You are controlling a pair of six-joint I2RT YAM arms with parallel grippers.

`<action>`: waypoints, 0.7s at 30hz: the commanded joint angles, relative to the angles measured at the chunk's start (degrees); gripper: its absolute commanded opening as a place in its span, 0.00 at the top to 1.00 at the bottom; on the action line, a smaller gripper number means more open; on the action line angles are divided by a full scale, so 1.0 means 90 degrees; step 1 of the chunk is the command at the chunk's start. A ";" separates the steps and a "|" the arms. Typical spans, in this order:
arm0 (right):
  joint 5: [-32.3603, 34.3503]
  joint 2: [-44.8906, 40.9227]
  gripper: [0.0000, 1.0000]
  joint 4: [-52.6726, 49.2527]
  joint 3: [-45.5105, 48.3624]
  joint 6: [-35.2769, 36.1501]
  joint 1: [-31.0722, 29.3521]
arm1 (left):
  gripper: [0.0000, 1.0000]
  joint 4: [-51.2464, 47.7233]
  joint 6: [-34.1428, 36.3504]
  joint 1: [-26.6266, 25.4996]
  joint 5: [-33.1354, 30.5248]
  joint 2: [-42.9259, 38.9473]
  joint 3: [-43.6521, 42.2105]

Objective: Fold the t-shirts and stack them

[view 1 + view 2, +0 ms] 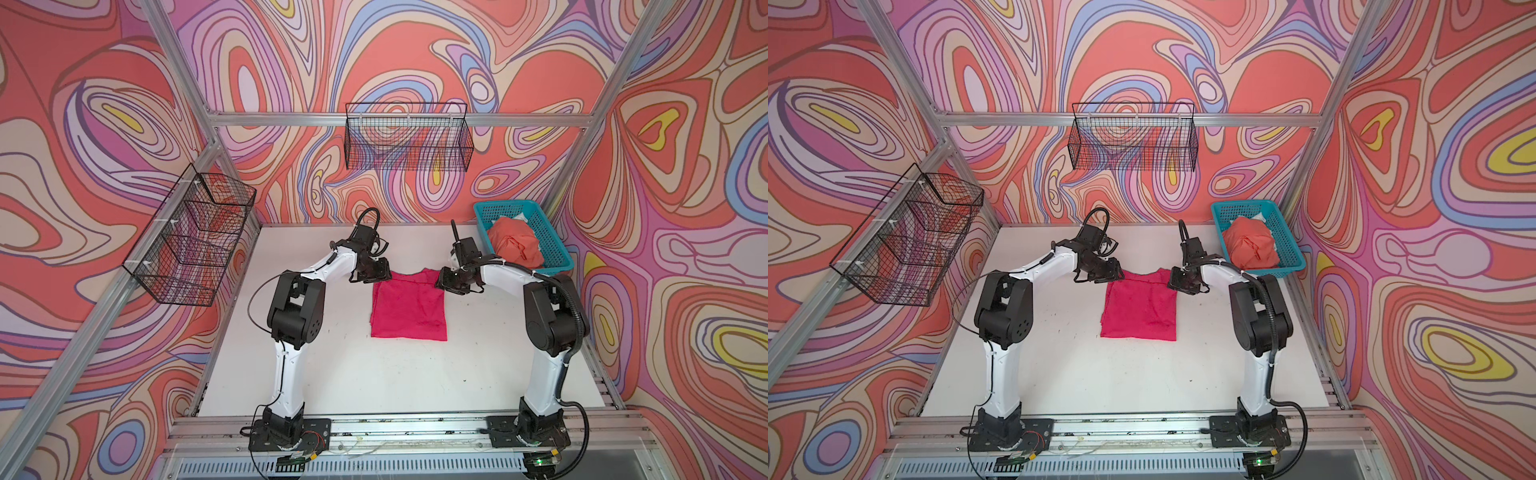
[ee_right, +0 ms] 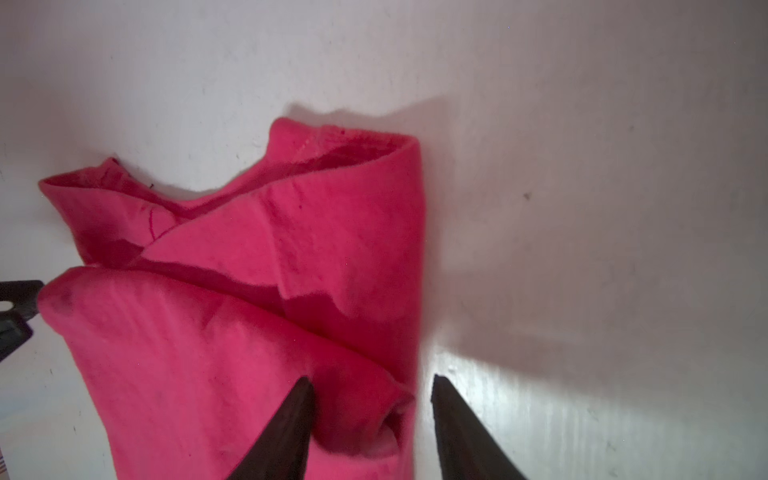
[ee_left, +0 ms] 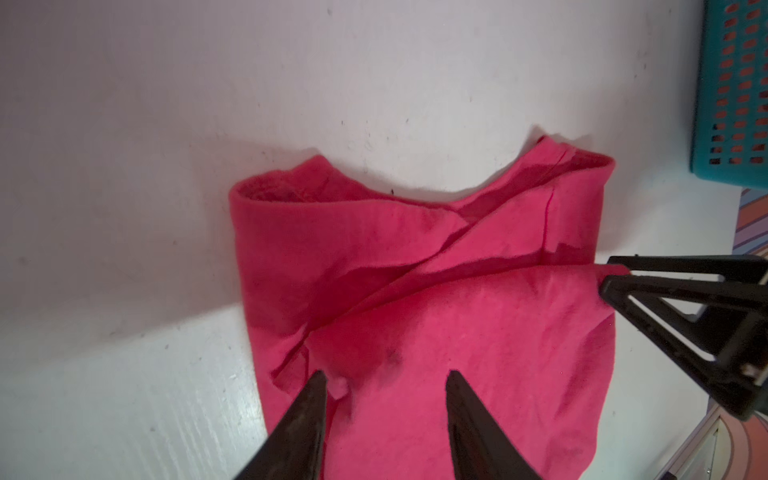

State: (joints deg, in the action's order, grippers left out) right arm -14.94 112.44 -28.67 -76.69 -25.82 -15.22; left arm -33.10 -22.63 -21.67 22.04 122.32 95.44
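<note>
Biggest thing here is the white table [image 1: 332,374], and the magenta-pink t-shirt [image 1: 409,307] sits pretty much dead centre on it, between the two arms. In both top views it's already a tidy upright rectangle, with the near edge straight and the layers slightly offset along its left side.

Up close it's less tidy. The far end has a U-shaped dip at the neckline with a rolled shoulder on each side, and the side panels are folded inward so they overlap on a diagonal. A loose top layer puffs up a bit over them. The fabric looks soft and fuzzy, with faint darker specks.

The teal basket [image 1: 548,237] is in the far right corner, well apart from the pink shirt, and the orange-coral t-shirt [image 1: 515,245] is bunched up inside it.

The left gripper [image 3: 386,374] is at the pink shirt's far left corner, with its fingers partway apart and cloth lying between the tips. The right gripper [image 2: 372,380] is at the far right corner, straddling a rolled fold at the shirt's edge. I honestly can't tell if either one is actually biting the cloth.

Smallest detail is a dark smudge [image 3: 392,355] on the top layer, just ahead of the left fingertips.
</note>
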 commanded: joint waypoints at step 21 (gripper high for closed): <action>-0.0264 -0.0237 0.75 0.0253 0.0138 -0.0118 -0.0002 | 0.74 -0.0043 0.0039 -0.0156 -0.0233 -0.0011 0.0012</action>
State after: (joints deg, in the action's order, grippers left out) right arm -16.78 110.37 -27.68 -74.83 -26.52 -15.22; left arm -33.34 -22.31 -22.90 20.49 122.32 94.11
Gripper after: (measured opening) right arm 0.264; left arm 0.286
